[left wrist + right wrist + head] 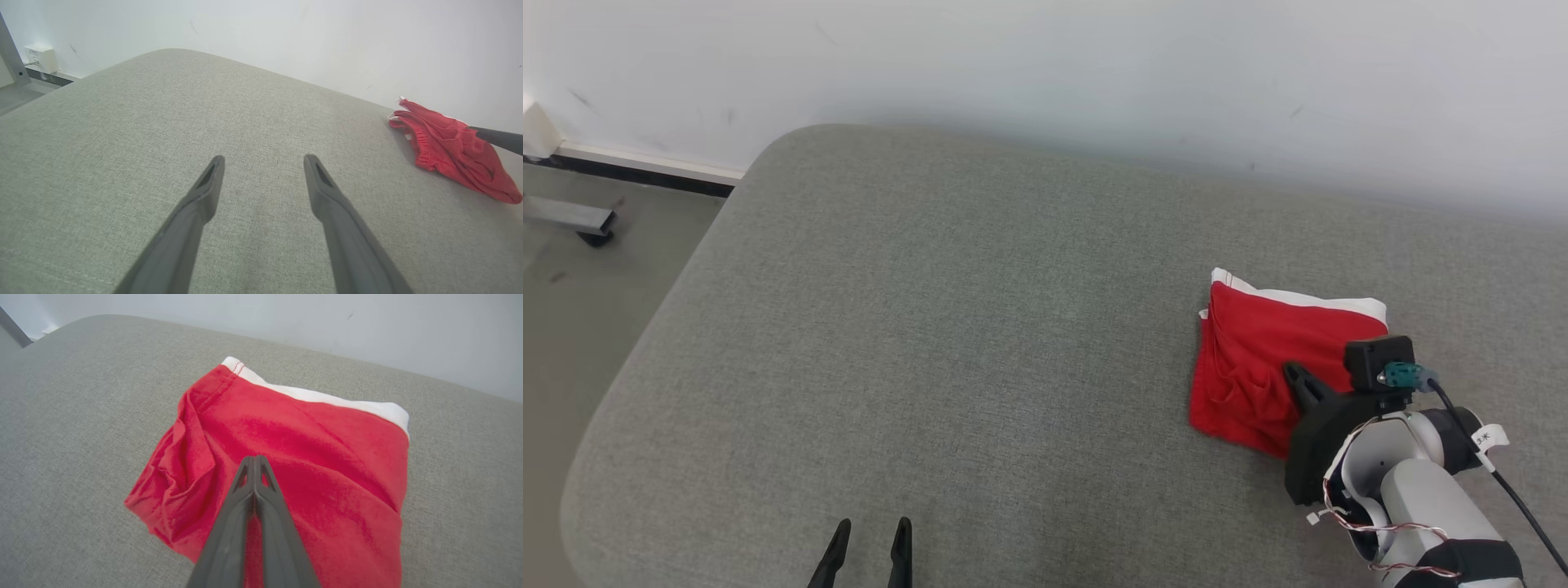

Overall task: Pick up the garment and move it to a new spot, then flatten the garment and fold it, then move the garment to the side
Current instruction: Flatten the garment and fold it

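The garment (1254, 359) is a red pair of shorts with white hem trim, folded into a rough square on the right side of the grey cushion (947, 327). My right gripper (1292, 374) is over its near edge with the fingers pressed together, shut. From the right wrist, the closed tips (254, 458) lie over the middle of the red cloth (318, 445), with no fabric seen pinched between them. My left gripper (872, 527) stands open at the bottom, well left of the garment. In the left wrist view its fingers (263, 159) are spread over bare cushion, and the garment (445, 151) lies far right.
The cushion's rounded left edge (645, 343) drops to the floor (580, 310), where a metal leg with a caster (592, 233) stands. A white wall (1094, 73) runs behind the cushion. Open grey fabric stretches left of the garment.
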Controlling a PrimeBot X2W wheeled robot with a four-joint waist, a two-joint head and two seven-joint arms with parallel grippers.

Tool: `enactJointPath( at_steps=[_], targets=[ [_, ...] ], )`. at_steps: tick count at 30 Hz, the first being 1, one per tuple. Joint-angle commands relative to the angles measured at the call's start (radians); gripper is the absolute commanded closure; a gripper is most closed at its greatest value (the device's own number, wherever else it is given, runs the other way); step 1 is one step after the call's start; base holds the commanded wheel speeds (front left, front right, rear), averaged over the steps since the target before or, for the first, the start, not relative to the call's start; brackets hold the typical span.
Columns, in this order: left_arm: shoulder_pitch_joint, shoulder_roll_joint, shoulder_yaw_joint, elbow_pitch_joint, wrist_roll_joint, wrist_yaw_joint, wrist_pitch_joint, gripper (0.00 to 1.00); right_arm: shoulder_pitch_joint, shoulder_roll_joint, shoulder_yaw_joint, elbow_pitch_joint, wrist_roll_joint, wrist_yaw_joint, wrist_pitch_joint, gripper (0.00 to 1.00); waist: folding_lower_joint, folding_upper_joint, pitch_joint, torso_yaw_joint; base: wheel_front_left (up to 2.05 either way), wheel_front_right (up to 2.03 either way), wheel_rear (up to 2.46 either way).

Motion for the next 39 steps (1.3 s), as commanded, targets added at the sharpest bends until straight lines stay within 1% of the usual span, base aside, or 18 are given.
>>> enactJointPath(
  at_steps=[1,6,10,12,13,19,26,31,37,38,39],
  targets=[
    [0.003,-0.001,0.0,0.002,-0.004,0.002,-0.003,0.0,-0.002,0.004,0.007,0.008,0.005,-0.003,0.01,1.0,0.0,0.0,0.001,0.007,0.0,0.0,0.0],
    [0.003,-0.001,0.0,0.003,-0.005,0.002,-0.003,0.0,0.003,0.007,0.025,0.023,0.005,-0.003,0.015,1.0,0.0,0.0,0.003,0.017,0.0,0.0,0.0],
    [0.004,-0.001,-0.002,0.002,-0.007,0.002,-0.003,0.0,-0.002,0.023,0.06,0.038,-0.001,-0.003,0.015,1.0,0.0,0.0,0.006,0.024,0.0,0.0,0.0],
    [0.004,-0.001,-0.003,0.002,-0.009,0.002,-0.003,0.0,-0.005,0.041,0.098,0.047,0.007,-0.003,0.015,1.0,0.0,0.0,0.007,0.027,0.0,0.0,0.0],
    [0.004,-0.001,-0.003,0.002,-0.009,0.002,-0.003,0.0,-0.005,0.041,0.098,0.047,0.007,-0.003,0.015,1.0,0.0,0.0,0.007,0.027,0.0,0.0,0.0],
    [-0.001,-0.001,0.0,0.004,-0.012,0.002,-0.003,0.0,-0.015,0.074,0.179,0.059,0.031,-0.003,0.01,1.0,0.0,0.0,0.008,0.028,0.0,0.0,0.0],
    [0.003,-0.001,0.011,0.003,-0.013,0.002,-0.003,0.0,-0.034,0.09,0.257,0.047,0.084,-0.003,-0.015,1.0,0.0,0.0,0.0,0.021,0.0,0.0,0.0],
    [0.02,-0.001,0.037,-0.005,-0.009,0.004,-0.003,0.0,-0.019,0.084,0.256,-0.006,0.129,-0.003,-0.068,1.0,0.0,0.0,-0.019,-0.005,0.0,0.0,0.0],
    [0.045,-0.001,0.086,-0.024,-0.011,0.014,-0.003,0.0,0.044,0.076,0.208,-0.101,0.127,-0.003,-0.136,1.0,0.0,0.0,-0.051,-0.071,0.0,0.0,0.0],
    [0.052,-0.001,0.106,-0.034,-0.01,0.015,-0.003,0.0,0.078,0.075,0.176,-0.134,0.109,-0.003,-0.158,0.42,0.0,0.0,-0.061,-0.095,0.0,0.0,0.0],
    [0.057,-0.001,0.116,-0.04,-0.011,0.016,-0.003,0.0,0.095,0.076,0.159,-0.149,0.099,-0.003,-0.166,0.08,0.0,0.0,-0.065,-0.109,0.0,0.0,0.0]
  ],
)
